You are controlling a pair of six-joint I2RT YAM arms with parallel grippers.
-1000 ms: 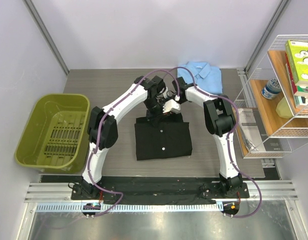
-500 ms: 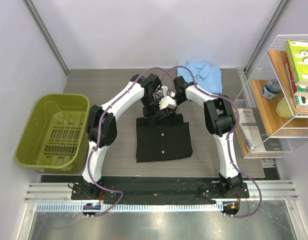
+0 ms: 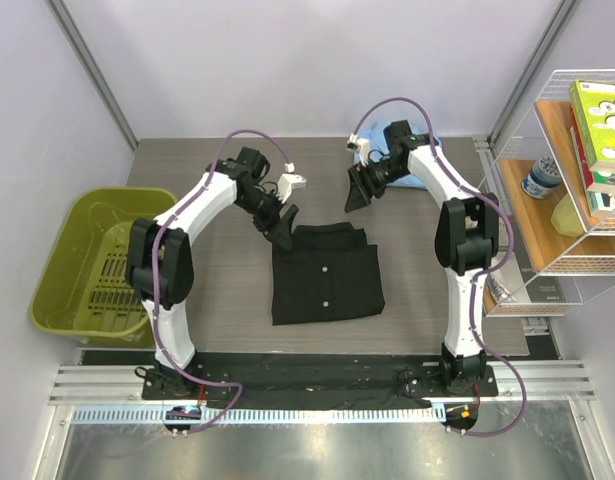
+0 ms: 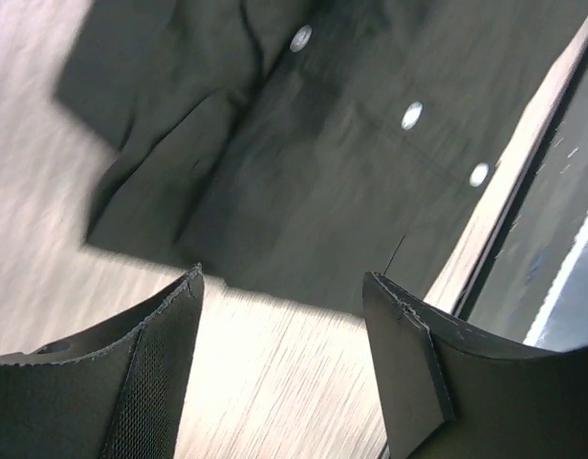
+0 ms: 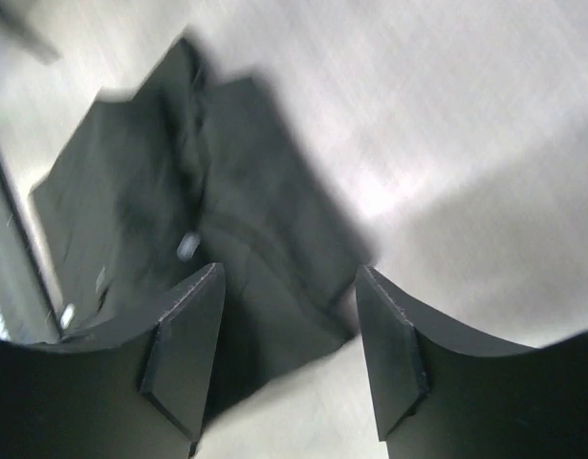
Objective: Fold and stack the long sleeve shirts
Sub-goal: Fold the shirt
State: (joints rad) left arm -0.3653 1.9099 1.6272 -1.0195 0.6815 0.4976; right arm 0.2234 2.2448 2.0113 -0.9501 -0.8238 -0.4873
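Folded black shirt (image 3: 325,288) mid-table; left end effector (image 3: 283,225) by far-left corner, right end effector (image 3: 357,195) beyond far edge.

Robot test cell in a laboratory. My two arm bases (image 3: 177,378) are bolted to an aluminium rail (image 3: 317,388) along the near edge of a grey table (image 3: 217,300), which plain partition walls (image 3: 287,60) enclose. A wire shelf (image 3: 522,225) holding boxes and a jar stands on my right, and a green bin (image 3: 137,197) on my left.
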